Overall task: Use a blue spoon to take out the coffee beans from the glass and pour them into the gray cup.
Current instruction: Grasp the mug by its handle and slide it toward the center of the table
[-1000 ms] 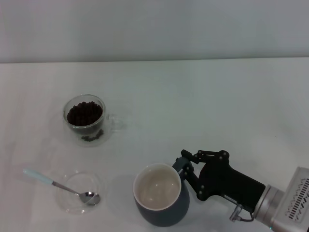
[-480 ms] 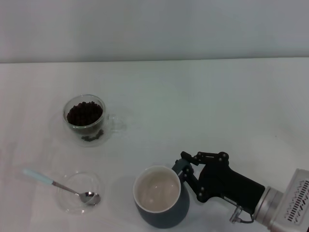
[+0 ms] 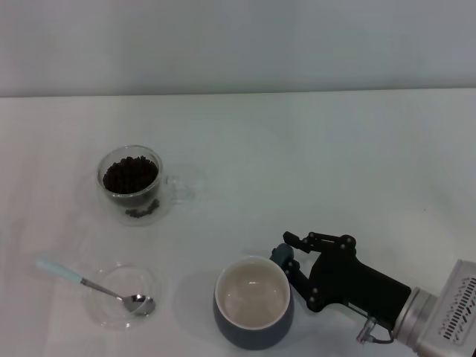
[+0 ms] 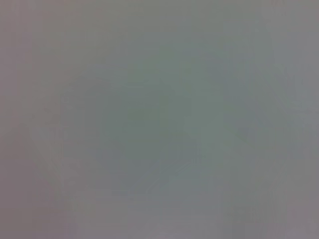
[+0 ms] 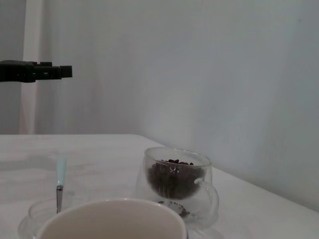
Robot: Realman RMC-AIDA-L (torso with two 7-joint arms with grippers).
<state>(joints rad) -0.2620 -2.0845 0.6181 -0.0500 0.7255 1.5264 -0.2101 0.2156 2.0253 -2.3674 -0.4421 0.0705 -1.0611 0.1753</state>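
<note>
On your left, the pale-blue-handled metal teaspoon (image 3: 82,283) lay with its bowl in a shallow clear glass dish (image 3: 123,295) on the white counter (image 3: 312,163). Beyond it stood the small clear double-walled glass mug (image 3: 132,184), full of dark coffee beans (image 3: 130,175). Toward your right, the black right end effector (image 3: 286,262) was letting go of the rounded blue-gray ceramic mug (image 3: 253,303) at its handle side. The left end effector was out of the head camera's sight.
</note>
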